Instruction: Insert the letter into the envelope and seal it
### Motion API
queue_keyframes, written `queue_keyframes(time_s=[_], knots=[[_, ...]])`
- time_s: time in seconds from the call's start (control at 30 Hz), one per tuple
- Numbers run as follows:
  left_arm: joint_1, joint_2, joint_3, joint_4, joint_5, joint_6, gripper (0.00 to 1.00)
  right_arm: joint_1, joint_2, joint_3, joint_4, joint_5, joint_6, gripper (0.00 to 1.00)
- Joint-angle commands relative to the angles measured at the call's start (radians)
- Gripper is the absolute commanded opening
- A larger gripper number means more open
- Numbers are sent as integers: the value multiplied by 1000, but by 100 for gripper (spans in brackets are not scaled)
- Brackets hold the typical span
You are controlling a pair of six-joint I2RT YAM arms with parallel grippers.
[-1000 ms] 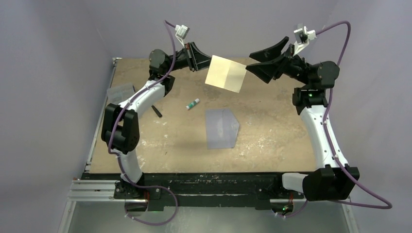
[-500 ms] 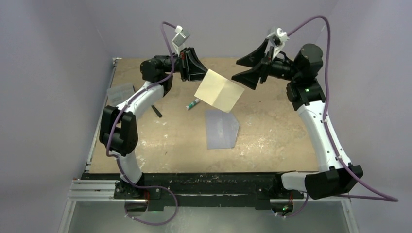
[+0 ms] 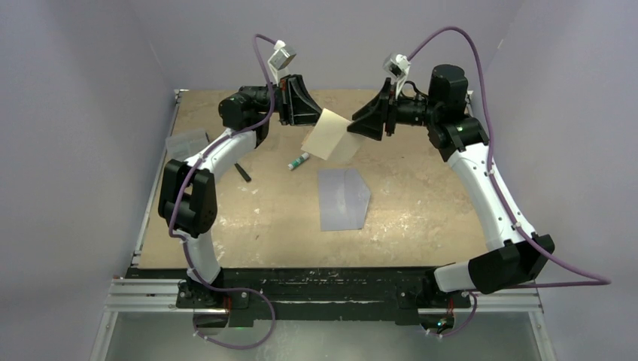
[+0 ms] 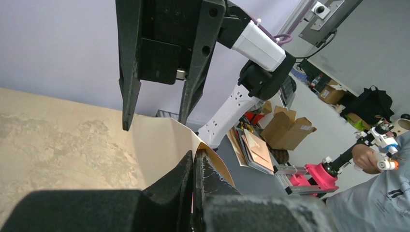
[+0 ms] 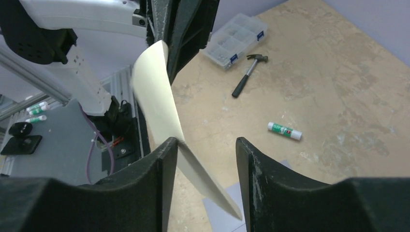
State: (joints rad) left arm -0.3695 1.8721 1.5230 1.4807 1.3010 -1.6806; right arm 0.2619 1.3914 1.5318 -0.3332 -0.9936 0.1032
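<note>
**Two grippers at one sheet, only one of them clamped**

Both arms are raised above the table (image 3: 421,203), with their grippers facing each other across the paper. The left gripper (image 3: 316,113) has its jaws pressed together on the letter (image 3: 329,137). In the left wrist view its fingertips (image 4: 186,169) meet, with the edge of the sheet pinched between them. The letter hangs clear of the table from that grip. It is tilted and curls away from the left gripper toward the right one.

The right gripper (image 3: 361,126) has its jaws apart, on either side of the far edge of the sheet. In the right wrist view the paper runs down into the gap and lies against the inner face of one finger (image 5: 164,164). The other finger stands clear of the paper, so this gripper is not clamped on it.

The envelope (image 3: 344,198) lies flat on the table, below the two grippers and on the arm-base side of them. It is well apart from the held sheet. A glue stick (image 3: 299,160) lies under the left gripper, between it and the envelope. On the outer side of the left gripper is a small hammer (image 3: 242,172). Beyond the hammer, a clear plastic box (image 3: 186,143) sits near the table's edge.
</note>
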Motion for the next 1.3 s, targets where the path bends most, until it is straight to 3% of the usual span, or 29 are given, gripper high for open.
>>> queue_keyframes(time_s=[0.0,0.1,0.27,0.37,0.53,0.63,0.73,0.97,1.13,1.27], knots=[[0,-42,-9,81,-42,90,0,9,-18,47,-76,-62,-74,54],[0,-74,-36,-31,-54,200,0,14,-21,42,-105,-91,-98,52],[0,-136,-67,-310,-74,434,0,16,-29,54,-153,-90,-137,22],[0,-171,-69,-474,-78,569,0,16,-41,57,-155,-97,-134,14],[1,-203,-62,-668,-74,733,0,15,-57,57,-156,-119,-129,18],[1,-204,-56,-696,-46,744,0,15,-64,58,-154,-149,-127,25],[1,-204,-56,-698,-28,744,0,16,-65,62,-157,-182,-127,25],[1,-212,-53,-702,-43,746,0,54,-45,57,-180,-164,-134,20],[1,-215,-48,-706,-31,750,0,60,-24,75,-175,-112,-115,9],[12,-223,-44,-712,-8,756,0,60,-13,76,-152,-86,-81,14]])
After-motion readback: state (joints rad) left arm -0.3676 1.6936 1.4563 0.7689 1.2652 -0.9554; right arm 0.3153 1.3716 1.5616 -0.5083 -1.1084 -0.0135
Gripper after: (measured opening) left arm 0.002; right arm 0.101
